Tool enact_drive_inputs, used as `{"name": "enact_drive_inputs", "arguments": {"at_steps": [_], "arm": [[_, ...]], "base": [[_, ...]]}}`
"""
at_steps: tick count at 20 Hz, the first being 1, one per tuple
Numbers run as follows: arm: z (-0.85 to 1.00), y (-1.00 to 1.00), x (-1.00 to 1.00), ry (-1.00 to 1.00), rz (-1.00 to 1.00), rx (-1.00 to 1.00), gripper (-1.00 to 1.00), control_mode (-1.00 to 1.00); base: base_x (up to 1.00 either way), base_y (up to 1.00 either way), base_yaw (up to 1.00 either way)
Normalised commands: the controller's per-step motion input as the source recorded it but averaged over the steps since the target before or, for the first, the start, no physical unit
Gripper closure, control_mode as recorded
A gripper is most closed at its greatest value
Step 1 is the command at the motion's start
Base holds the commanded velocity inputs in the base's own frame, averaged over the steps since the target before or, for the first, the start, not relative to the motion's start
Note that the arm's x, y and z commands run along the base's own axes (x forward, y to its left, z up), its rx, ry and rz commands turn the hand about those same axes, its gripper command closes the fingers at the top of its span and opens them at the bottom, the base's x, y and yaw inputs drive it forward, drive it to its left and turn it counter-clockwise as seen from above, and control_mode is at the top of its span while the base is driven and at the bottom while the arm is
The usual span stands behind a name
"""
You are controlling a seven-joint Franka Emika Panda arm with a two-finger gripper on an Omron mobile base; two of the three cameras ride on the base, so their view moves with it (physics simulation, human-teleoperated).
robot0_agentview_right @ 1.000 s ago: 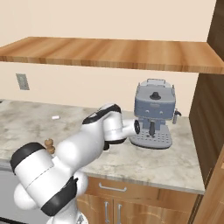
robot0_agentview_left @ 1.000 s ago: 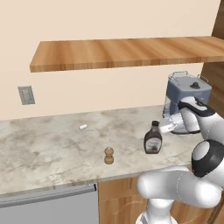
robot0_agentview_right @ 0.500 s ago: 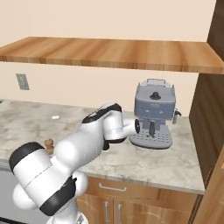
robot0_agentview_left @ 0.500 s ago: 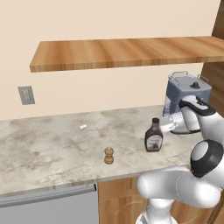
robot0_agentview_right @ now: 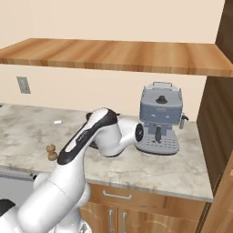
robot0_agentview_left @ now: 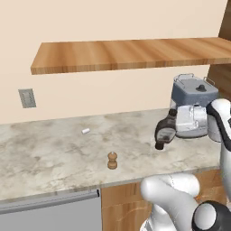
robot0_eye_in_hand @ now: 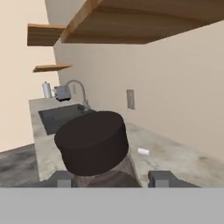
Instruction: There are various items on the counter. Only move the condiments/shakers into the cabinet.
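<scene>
A dark syrup bottle [robot0_agentview_left: 165, 132] with a black cap [robot0_eye_in_hand: 92, 141] hangs tilted in the grip of a white robot arm, its base lifted just clear of the marbled tabletop [robot0_agentview_left: 54, 155] and its cap leaning toward the grey-blue coffee machine [robot0_agentview_left: 193, 103]. The bottle's contents cannot be made out through the dark body. The gripper [robot0_eye_in_hand: 114, 178] comes in from the coffee-machine side, and in the hand view its two dark fingers [robot0_eye_in_hand: 162, 178] sit on either side of the bottle's neck, closed against it just below the cap. From the right base view the arm arches up from the lower left, bends at a dark joint and reaches across to the left edge of the coffee machine, hiding the bottle behind it.

A short wooden pepper mill [robot0_agentview_left: 112, 160] stands upright near the front edge of the tabletop, well apart from the bottle. A tiny white cylinder [robot0_agentview_left: 85, 131] lies on its side farther back, toward the wall. Above, the long light-brown plank shelf [robot0_agentview_left: 131, 55] runs along the beige wall with nothing visible on its top. A grey wall outlet [robot0_agentview_left: 27, 98] sits below the shelf's left end. A grey appliance front [robot0_agentview_left: 49, 211] fills the space under the tabletop on the left, beside wooden cabinet doors [robot0_agentview_right: 136, 214]. The hand view looks past the cap to a distant sink [robot0_eye_in_hand: 63, 114] with a curved faucet [robot0_eye_in_hand: 78, 89].
</scene>
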Motion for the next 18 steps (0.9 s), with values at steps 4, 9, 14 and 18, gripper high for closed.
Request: {"name": "enact_drive_inputs", "arguments": {"at_steps": [4,9,14,18], "arm": [[1.0,0.16,-0.61,-0.01,-0.35,0.0,1.0,-1.0],[1.0,0.34,-0.19,0.0,-0.3,0.0,1.0,-1.0],[1.0,0.33,-0.04,0.0,-0.33,0.0,1.0,-1.0],[1.0,0.01,0.0,0.07,-0.3,0.0,1.0,-1.0]], "base": [[0.0,0.0,0.0],[0.0,0.0,0.0],[0.0,0.0,0.0],[0.0,0.0,0.0]]}}
